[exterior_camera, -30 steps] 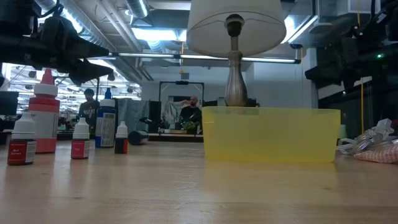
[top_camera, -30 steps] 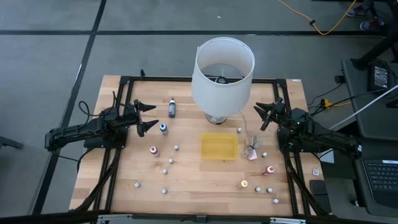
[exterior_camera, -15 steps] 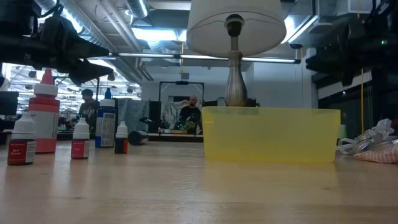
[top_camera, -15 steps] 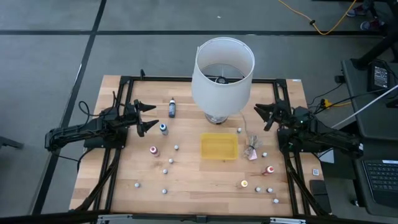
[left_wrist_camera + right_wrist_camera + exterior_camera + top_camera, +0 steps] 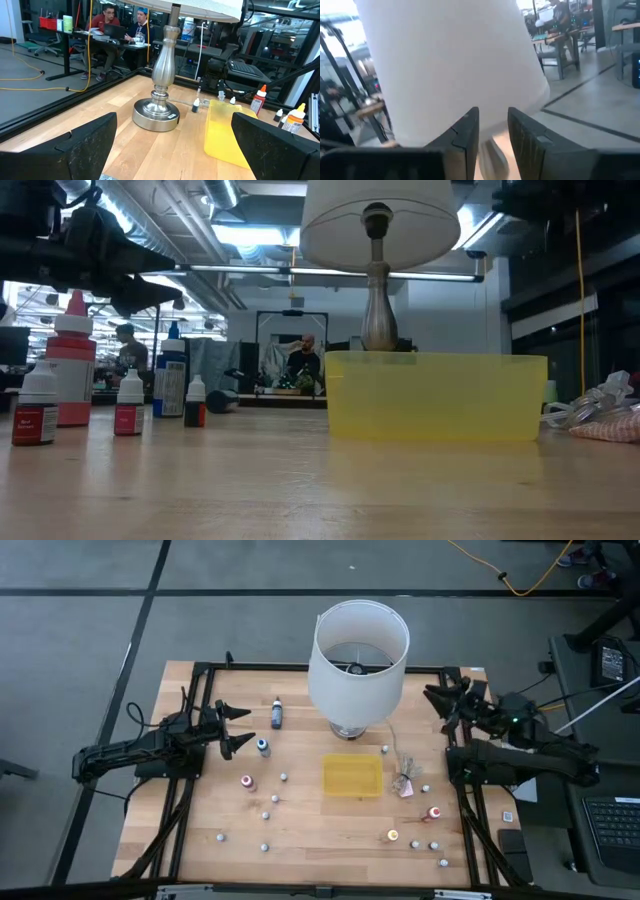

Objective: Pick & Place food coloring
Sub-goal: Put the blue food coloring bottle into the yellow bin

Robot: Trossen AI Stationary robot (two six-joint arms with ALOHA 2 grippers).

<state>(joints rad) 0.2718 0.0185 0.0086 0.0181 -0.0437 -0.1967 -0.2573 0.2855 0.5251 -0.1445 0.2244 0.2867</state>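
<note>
The food coloring bottles stand upright and scattered on the wooden table. In the high view a dark bottle (image 5: 277, 713), a blue-topped one (image 5: 263, 747) and a red-topped one (image 5: 248, 782) stand left of centre. An orange-topped one (image 5: 434, 812) and several tiny whitish ones (image 5: 266, 814) stand nearer. My left gripper (image 5: 235, 728) hovers open just left of the blue-topped bottle. My right gripper (image 5: 447, 707) hangs raised by the table's far right corner, facing the lampshade (image 5: 450, 60); its fingers show a narrow gap (image 5: 494, 135). Neither holds anything.
A tall lamp with a white shade (image 5: 358, 650) and metal base (image 5: 156, 112) stands at the table's far middle. A deep yellow bin stands at centre, with a crumpled clear wrapper (image 5: 404, 780) to its right. People sit in the room behind.
My right gripper has risen and drawn back toward the table's far right corner, leaving the low view. Its wrist view is now filled by the lampshade. No bottle has moved.
</note>
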